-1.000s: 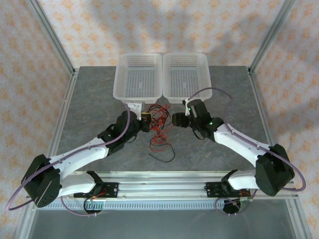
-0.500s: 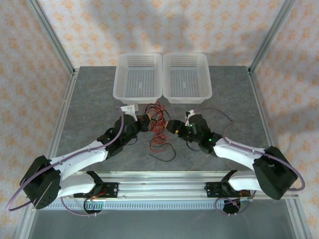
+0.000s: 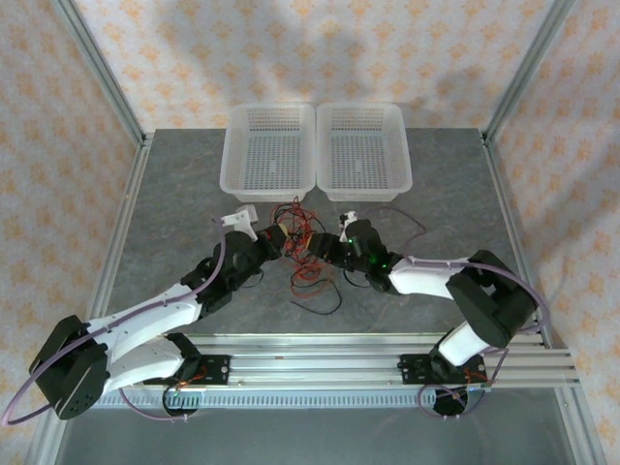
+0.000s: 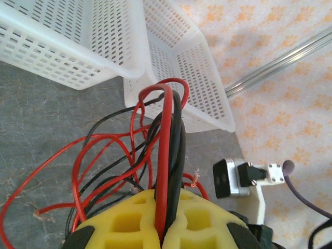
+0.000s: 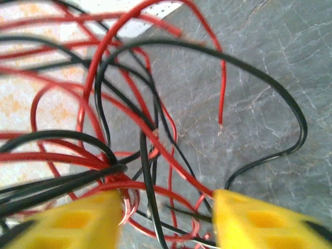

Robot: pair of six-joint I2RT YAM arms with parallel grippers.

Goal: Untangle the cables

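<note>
Cables (image 3: pixel 303 250): one red-and-black knot on the grey table (image 3: pixel 194 213), mid-table, with the white baskets (image 3: pixel 266 187) at its 12 o'clock and a slack black strand (image 3: pixel 325 305) trailing off toward 6 o'clock. Your left gripper (image 4: pixel 162 207) sits at the knot's 9 o'clock, its yellow pads pressed together on an upright bundle of several wires, red and black side by side (not one wire singled out). Your right gripper (image 5: pixel 166 201) comes in from 3 o'clock with its jaws spread, and a good half-dozen crossing strands lie in the gap between them. Likely trouble: close the right jaws where they stand and you will probably catch a handful, some of them the same wires the left holds; pull apart then and the knot should tighten rather than open. Thin wire on soft foam may also slide out of either pinch under tension, and a freed end could whip back into the heap. The red end at 1 o'clock in the right wrist view lies free; a snagged loop could drag it back under. Watch the baskets' mesh, since the tangle lies near their front wall and a wire end could hook a hole.
</note>
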